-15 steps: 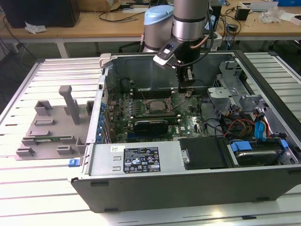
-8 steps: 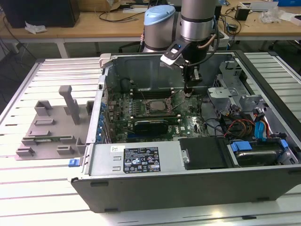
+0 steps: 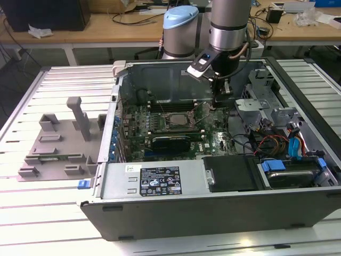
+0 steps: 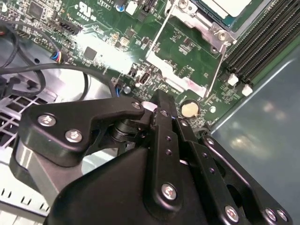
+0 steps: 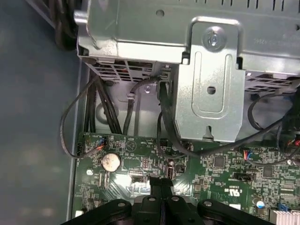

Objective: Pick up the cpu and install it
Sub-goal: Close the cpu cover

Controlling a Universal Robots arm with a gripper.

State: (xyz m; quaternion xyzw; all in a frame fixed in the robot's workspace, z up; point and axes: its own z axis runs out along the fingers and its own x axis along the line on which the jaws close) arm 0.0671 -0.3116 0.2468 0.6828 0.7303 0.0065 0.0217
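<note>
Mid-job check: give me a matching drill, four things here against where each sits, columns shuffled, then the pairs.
1 cpu
2 coin cell
3 grey tray
4 gripper

A on the table, outside the case
B inside the socket frame
C hovering over the motherboard
D mounted on the motherboard

Pairs: 1-B, 2-D, 3-A, 4-C
</note>
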